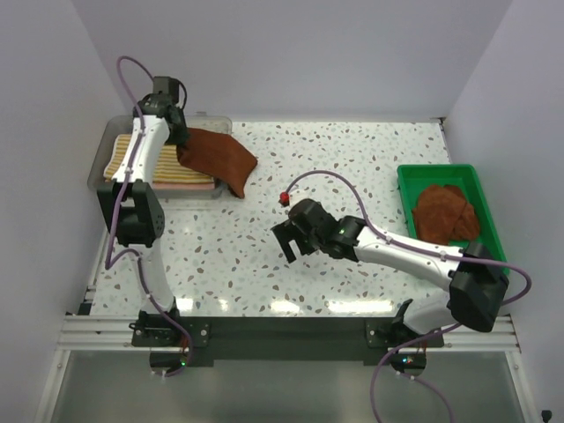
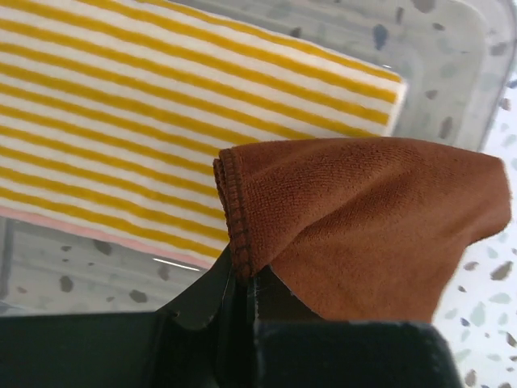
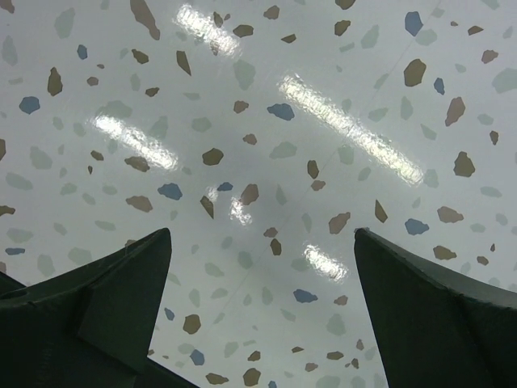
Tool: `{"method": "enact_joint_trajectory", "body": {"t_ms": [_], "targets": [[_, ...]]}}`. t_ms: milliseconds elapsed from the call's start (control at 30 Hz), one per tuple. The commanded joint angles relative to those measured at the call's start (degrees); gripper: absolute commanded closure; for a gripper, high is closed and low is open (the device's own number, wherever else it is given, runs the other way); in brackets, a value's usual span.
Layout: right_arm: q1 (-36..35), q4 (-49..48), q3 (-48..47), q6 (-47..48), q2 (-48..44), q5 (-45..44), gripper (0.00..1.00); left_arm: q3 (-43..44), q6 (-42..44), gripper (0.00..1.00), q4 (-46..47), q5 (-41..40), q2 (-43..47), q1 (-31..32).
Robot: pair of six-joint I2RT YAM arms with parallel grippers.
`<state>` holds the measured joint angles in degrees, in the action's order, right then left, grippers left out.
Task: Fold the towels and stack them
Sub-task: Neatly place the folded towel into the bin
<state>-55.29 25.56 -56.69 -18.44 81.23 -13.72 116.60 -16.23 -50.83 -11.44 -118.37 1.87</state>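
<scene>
- Two folded towels, as far as I can tell, already lie in the clear tray point(image 1: 100, 167) at the far left. A yellow-striped towel point(image 2: 121, 121) is on top, with a pink edge showing beneath it.
- One brown towel point(image 2: 363, 226) is the piece in hand. The left hand point(image 2: 242, 279) is pinched tight on its hemmed corner, above the tray.
- From there the cloth drapes across the tray's right rim and down onto the tabletop point(image 1: 352, 159), partly in and partly out. It looks bunched rather than squared; how neatly it is folded I cannot tell.
- Over near the middle, the right hand point(image 1: 289, 240) hovers above bare tabletop with its fingers spread wide, holding nothing.
- More crumpled towels point(image 1: 445, 211) sit in the green bin point(image 1: 408, 181) at the right.
- By my reckoning the job is somewhere around midway. The brown towel needs settling flat on the stack, and the bin's contents have yet to be folded and stacked.
</scene>
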Motion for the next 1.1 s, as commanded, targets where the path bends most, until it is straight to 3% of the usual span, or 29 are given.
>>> {"method": "enact_joint_trajectory", "body": {"t_ms": [0, 400, 533, 667, 867, 900, 1033, 1067], "targets": [[0.62, 1.07, -2.82, 1.82, -0.11, -0.96, 0.01, 4.08, 4.79, 1.00, -0.77, -4.64, -0.20, -3.80], [1.15, 1.68, -6.50, 3.14, 3.93, 0.44, 0.01, 1.97, 14.99, 1.00, 10.04, -5.87, -1.08, -10.57], [1.06, 2.38, -7.30, 3.41, 4.81, 1.06, 0.01, -2.94, 17.98, 0.92, 16.19, -8.84, -1.16, -11.27], [1.15, 2.74, -7.74, 3.41, 5.52, 0.62, 0.01, -3.22, 16.76, 0.79, 15.06, -13.24, -3.71, -11.89], [1.15, 3.09, -7.74, 2.88, 5.17, -0.87, 0.01, -1.90, 12.89, 0.75, 13.48, -19.05, -4.59, -13.55], [1.23, 3.18, -7.65, 2.88, 4.99, -1.40, 0.01, -1.20, 12.19, 0.72, 12.95, -19.66, -5.03, -13.91], [2.02, 4.23, -7.74, 2.53, 4.38, -4.03, 0.01, 3.02, 10.96, 0.29, 10.49, -22.47, -5.56, -14.61], [2.46, 4.41, -7.74, 2.35, 4.20, -4.82, 0.01, 3.11, 10.78, 0.24, 10.49, -23.01, -5.39, -14.70]]}}
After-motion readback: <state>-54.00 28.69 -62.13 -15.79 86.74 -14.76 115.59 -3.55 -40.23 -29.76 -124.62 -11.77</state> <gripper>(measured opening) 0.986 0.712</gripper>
